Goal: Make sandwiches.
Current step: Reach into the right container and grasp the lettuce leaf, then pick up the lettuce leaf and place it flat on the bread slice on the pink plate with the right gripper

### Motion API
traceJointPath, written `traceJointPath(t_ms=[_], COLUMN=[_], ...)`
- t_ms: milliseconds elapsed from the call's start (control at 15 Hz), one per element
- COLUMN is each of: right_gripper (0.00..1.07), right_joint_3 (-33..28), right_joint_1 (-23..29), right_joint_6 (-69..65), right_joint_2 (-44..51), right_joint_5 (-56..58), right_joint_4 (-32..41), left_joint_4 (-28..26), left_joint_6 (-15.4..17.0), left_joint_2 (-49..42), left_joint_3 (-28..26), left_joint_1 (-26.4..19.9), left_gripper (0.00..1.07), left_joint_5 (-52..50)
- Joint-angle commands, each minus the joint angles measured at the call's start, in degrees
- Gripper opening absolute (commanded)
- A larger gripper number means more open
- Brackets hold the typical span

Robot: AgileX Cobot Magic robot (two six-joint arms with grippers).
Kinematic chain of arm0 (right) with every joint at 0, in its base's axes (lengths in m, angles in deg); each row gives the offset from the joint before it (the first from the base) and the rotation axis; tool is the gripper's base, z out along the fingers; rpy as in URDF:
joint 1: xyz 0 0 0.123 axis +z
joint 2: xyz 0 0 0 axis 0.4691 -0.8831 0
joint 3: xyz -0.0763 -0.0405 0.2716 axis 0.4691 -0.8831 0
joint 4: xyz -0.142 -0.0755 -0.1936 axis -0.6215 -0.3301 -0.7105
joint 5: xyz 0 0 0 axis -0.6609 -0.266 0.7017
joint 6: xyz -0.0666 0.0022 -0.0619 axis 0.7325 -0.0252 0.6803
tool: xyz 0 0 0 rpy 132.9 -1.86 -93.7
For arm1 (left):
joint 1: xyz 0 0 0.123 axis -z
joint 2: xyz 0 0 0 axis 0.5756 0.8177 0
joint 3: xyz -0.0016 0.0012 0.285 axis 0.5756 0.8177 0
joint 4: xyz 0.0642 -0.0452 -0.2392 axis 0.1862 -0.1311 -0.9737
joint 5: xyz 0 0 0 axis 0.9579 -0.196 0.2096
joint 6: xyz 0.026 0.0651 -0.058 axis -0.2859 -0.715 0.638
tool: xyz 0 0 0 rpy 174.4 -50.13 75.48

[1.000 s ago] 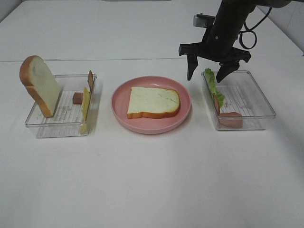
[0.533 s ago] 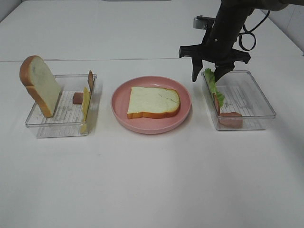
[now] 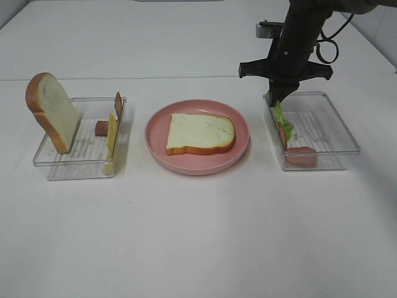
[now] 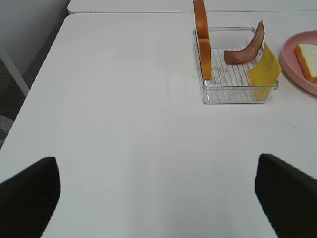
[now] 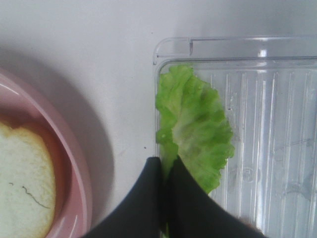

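One white bread slice lies flat on the pink plate. My right gripper reaches down into the left end of the right clear container. In the right wrist view its fingers are pressed together on the lower edge of the ruffled green lettuce, which leans on the container's wall. In the left clear container a second bread slice stands on edge, with a yellow cheese square and a brown meat strip. My left gripper hangs open over bare table, far from that container.
Pink meat slices lie in the right container below the lettuce. A small meat piece sits in the left container. The plate's rim is close beside the right container's wall. White table surrounds everything.
The right gripper's fingers have closed from wide open onto the lettuce's edge. Nothing else has moved.
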Motion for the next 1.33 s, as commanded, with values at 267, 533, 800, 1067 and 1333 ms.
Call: traceJointPath(t_ms=[267, 533, 800, 1067, 1333], right_gripper=[0.0, 0.0, 0.0, 0.0, 0.0], right_joint_3=[0.17, 0.17, -3.15, -8.65, -8.48], right_joint_1=[-0.11, -0.11, 0.97, 7.73, 10.54], right_joint_6=[2.12, 5.73, 17.53, 25.15, 25.84], right_joint_2=[10.26, 14.61, 15.47, 12.09, 6.19], right_joint_5=[1.09, 1.95, -0.63, -4.7, -11.92], right_joint_4=[-0.11, 8.37, 32.43, 43.2, 44.4], left_joint_4=[0.17, 0.17, 0.17, 0.4, 0.4], left_joint_6=[0.0, 0.0, -0.06, -0.06, -0.06], left_joint_2=[-0.86, -0.86, -0.86, -0.86, -0.86], left_joint_3=[0.17, 0.17, 0.17, 0.17, 0.17], left_joint_1=[0.17, 0.17, 0.17, 0.17, 0.17], left_gripper=[1.02, 1.02, 1.02, 1.02, 1.02], left_joint_5=[-0.23, -0.23, -0.23, -0.23, -0.23])
